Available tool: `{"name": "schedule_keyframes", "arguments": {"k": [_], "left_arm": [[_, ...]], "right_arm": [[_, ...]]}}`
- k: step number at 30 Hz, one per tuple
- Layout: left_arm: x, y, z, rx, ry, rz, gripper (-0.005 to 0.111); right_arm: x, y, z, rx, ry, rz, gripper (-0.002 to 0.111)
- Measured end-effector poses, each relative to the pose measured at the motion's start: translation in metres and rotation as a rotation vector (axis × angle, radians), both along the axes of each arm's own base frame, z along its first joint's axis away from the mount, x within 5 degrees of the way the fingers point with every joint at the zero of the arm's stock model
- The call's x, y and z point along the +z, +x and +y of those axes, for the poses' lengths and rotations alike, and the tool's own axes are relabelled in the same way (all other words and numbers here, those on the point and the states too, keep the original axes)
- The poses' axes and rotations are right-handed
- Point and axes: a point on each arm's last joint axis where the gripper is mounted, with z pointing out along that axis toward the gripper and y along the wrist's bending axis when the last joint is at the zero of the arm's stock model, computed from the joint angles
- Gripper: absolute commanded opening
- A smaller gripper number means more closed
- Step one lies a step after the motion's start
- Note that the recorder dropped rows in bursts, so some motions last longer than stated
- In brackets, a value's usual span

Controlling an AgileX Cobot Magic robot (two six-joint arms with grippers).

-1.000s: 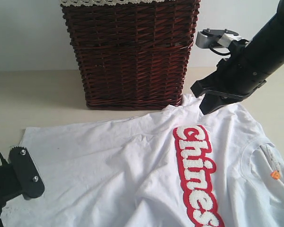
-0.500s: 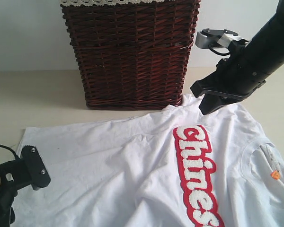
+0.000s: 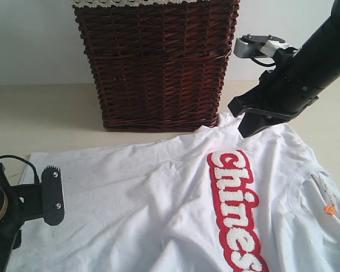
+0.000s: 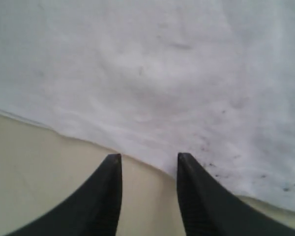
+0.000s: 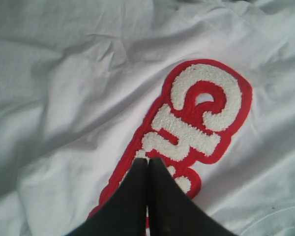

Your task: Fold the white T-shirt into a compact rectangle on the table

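The white T-shirt (image 3: 158, 209) is lying spread on the desk (image 3: 45, 113), its hem edge just ahead of the left pincer (image 4: 148, 162), jaws parted and empty. The right pincer (image 5: 147, 162) is hovering clenched above the lettering (image 5: 196, 118). Light, limp cotton, it is probably asking for an edge pinch.

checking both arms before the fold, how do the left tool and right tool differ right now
The left tool has its jaws apart; the right tool has them shut. The left tool sits at the edge of the white T-shirt by the table; the right tool points at the red-outlined lettering. Both are black and hold nothing visible.
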Motion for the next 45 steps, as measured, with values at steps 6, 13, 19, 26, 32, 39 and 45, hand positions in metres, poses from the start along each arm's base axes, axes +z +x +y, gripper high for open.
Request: {"name": "schedule_keyframes", "arguments": {"k": [6,13,19,26,32,39,45], "left_arm": [[0.011,0.000,-0.020,-0.013,-0.115,-0.038,0.042],[0.011,-0.002,0.006,0.021,-0.151,0.156,0.047],[0.010,0.002,0.026,0.013,-0.238,0.254,0.047],[0.009,0.008,0.030,-0.056,-0.231,0.219,0.047],[-0.007,0.008,0.030,-0.073,-0.203,0.304,0.047],[-0.009,0.006,0.027,-0.114,-0.230,0.342,0.047],[-0.009,0.005,0.028,-0.128,-0.222,0.346,0.047]], "right_arm": [[0.000,0.000,0.000,0.000,0.000,0.000,0.000],[0.000,0.001,0.000,-0.002,0.000,-0.005,0.000],[0.000,0.001,0.000,-0.003,0.000,-0.007,0.000],[0.000,0.001,0.000,-0.003,0.000,-0.007,0.000],[0.000,0.001,0.000,-0.004,0.001,-0.009,0.000],[0.000,0.001,0.000,-0.004,0.001,-0.009,0.000],[0.000,0.001,0.000,-0.005,0.002,-0.008,0.000]]}}
